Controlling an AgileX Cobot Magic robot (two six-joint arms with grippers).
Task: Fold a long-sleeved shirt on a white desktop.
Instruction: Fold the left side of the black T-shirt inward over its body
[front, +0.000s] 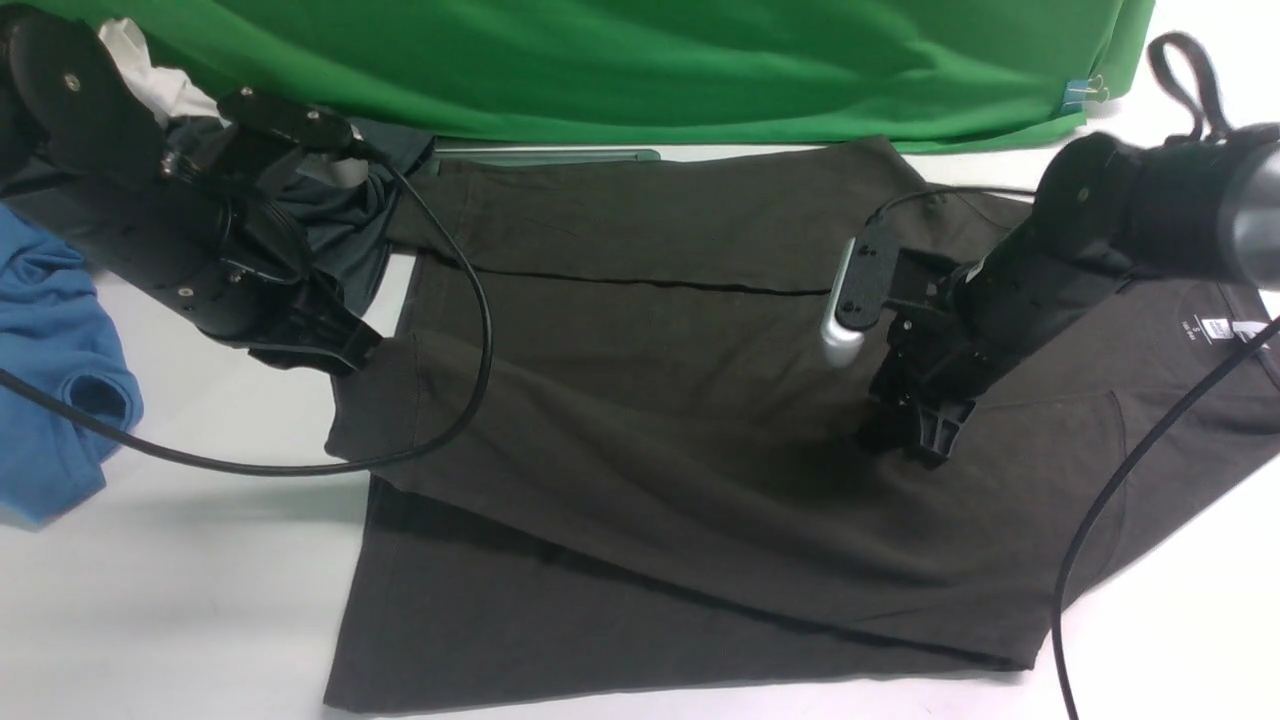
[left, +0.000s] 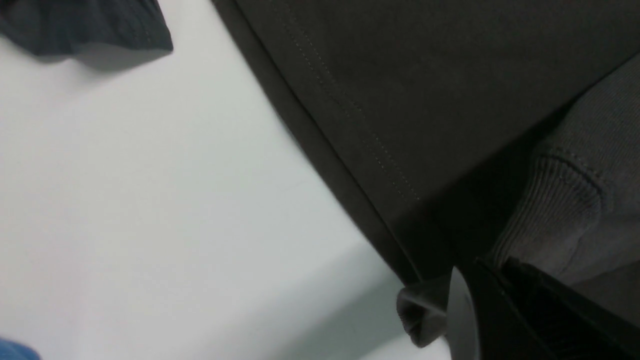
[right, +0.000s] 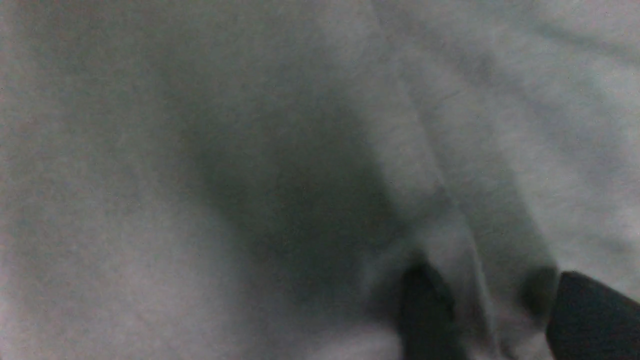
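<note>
The long-sleeved shirt, dark brownish-charcoal, lies spread on the white desktop, its neck label at the right. One sleeve runs diagonally across the body toward the left edge. There my left gripper is shut on the sleeve end. In the left wrist view the ribbed cuff enters the left gripper and a pinch of fabric sticks out beside it. My right gripper rests on the shirt near the shoulder. In the right wrist view the right gripper is open, with a ridge of cloth between its fingers.
A blue shirt lies at the left edge. A slate-grey garment is bunched behind my left arm. The green backdrop closes the far side. Black cables loop over the shirt's left part and hang at the right.
</note>
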